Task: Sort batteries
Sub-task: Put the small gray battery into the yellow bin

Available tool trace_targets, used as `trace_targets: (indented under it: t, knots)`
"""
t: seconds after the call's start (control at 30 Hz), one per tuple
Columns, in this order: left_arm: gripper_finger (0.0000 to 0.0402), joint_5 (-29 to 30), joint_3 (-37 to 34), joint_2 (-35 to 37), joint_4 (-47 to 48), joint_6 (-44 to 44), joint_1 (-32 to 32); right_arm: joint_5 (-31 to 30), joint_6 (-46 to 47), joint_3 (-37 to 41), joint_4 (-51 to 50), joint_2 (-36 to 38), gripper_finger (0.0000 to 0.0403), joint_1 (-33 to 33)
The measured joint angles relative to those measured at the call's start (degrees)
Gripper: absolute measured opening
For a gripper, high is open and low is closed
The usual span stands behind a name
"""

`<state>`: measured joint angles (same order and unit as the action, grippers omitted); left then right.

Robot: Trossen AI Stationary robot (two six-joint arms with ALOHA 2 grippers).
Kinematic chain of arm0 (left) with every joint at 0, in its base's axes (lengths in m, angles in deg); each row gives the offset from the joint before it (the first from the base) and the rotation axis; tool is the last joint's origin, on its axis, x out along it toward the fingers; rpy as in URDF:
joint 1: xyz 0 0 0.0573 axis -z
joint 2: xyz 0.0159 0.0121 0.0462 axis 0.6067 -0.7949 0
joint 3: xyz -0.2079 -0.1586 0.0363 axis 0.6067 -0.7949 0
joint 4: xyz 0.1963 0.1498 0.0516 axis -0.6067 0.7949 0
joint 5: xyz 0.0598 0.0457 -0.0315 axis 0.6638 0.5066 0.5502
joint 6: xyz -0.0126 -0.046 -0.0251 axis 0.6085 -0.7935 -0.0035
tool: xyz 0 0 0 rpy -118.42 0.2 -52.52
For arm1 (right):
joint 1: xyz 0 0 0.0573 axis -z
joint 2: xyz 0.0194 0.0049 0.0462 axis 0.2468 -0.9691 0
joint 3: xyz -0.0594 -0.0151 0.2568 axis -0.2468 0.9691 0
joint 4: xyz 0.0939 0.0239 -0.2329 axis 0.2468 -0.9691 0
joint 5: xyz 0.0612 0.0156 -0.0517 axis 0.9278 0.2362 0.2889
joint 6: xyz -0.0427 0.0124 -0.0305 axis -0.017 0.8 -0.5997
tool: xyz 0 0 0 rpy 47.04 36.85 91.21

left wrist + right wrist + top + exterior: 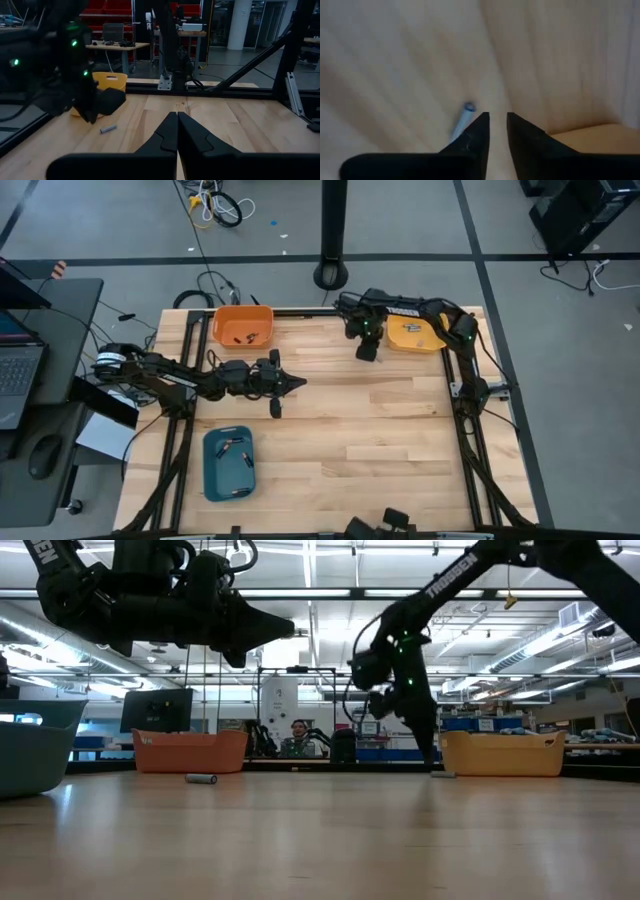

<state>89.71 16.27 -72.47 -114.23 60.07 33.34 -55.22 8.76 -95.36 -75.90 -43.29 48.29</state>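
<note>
Field notes, from my remote station. The wooden table (380,420) carried three trays: an orange tray (243,326) at the far left, a yellow tray (415,334) at the far right, and a teal tray (228,464) near the front left.

My left gripper (300,383) hung above the table, just right of its own arm and between the orange and teal trays. In the left wrist view its fingers (167,135) were pressed together tip to tip, with nothing between them. The low view showed it raised well clear of the wood (285,630).

My right gripper (366,352) was down close to the table, just left of the yellow tray. In the right wrist view its fingers (479,127) stood a narrow gap apart, holding nothing. A small silvery battery (462,120) lay on the wood just beside one fingertip; I could not tell whether they touched. The left wrist view saw the same battery (108,129) lying flat near that arm.

Another battery (201,778) lay on the table in the low view, in front of the orange tray. Dark batteries lay inside the orange tray (243,337), and a few more in the teal tray (229,446).

A person (297,738) sat in the room beyond the table.
</note>
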Motion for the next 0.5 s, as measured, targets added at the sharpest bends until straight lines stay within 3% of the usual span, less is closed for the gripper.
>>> trace_targets:
  t: [0.2, 0.37, 0.5]
  knots:
    - [0.001, 0.0, 0.0, 0.0, 0.7, 0.0, 0.0, 0.4, 5.6, 2.3, 1.8, 5.6, 0.0115, -4.9]
    - [0.001, 0.0, 0.0, 0.0, 2.2, -0.1, 0.0, 5.7, 7.7, 12.8, 10.1, 10.4, 0.0136, -5.9]
    - [0.001, 0.0, 0.0, 0.0, 2.2, -0.1, 0.0, 4.8, 11.3, 21.9, 17.9, 14.9, 0.014, -6.0]
